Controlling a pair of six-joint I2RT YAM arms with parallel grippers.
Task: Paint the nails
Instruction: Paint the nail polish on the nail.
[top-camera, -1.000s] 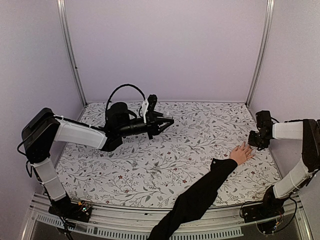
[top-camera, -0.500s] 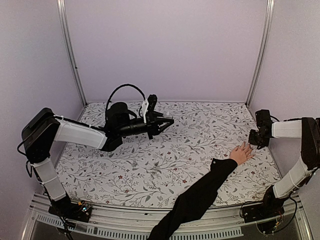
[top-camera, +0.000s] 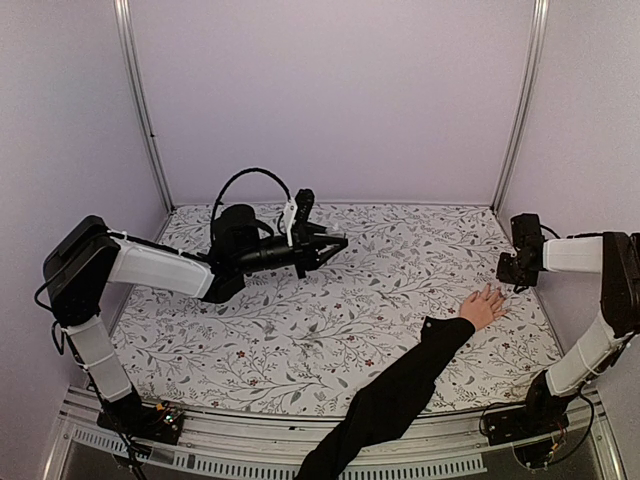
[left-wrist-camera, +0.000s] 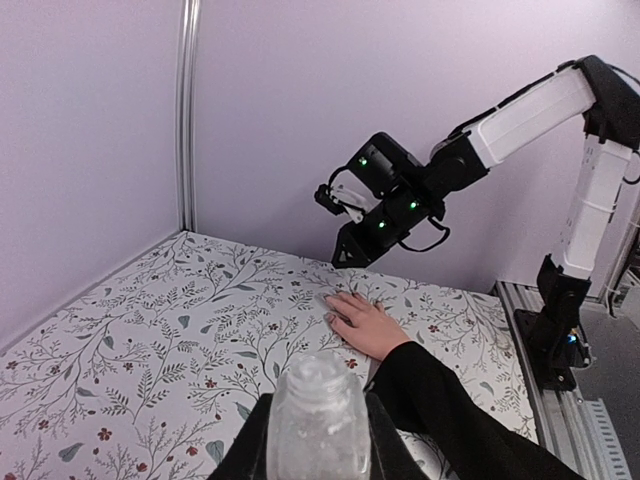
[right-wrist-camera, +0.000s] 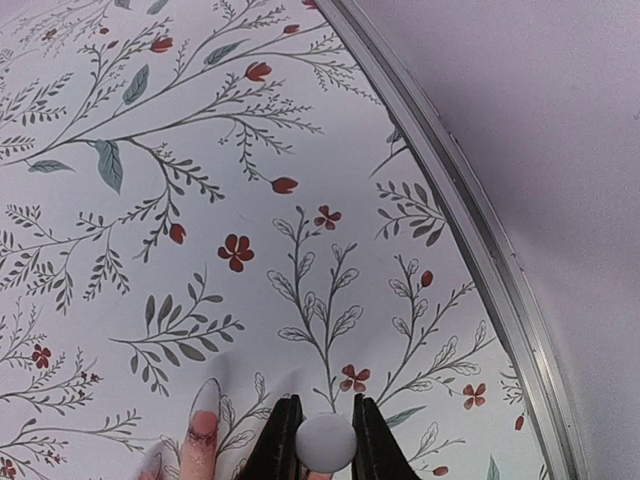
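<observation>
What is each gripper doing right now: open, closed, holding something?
The left gripper is closed on a small clear bottle.
The right gripper is closed on a small white round cap.

Top view. Open floral tabletop (top-camera: 330, 330) fills frame centre. The left arm (top-camera: 160, 268) bars centre-left; the black sleeve (top-camera: 400, 390) crosses lower centre; the hand (top-camera: 483, 307) lies flat just below the right gripper (top-camera: 508, 278) at right.

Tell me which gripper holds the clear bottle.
The left gripper, shut on the clear bottle; the right gripper pinches a small white round piece by the hand.
</observation>
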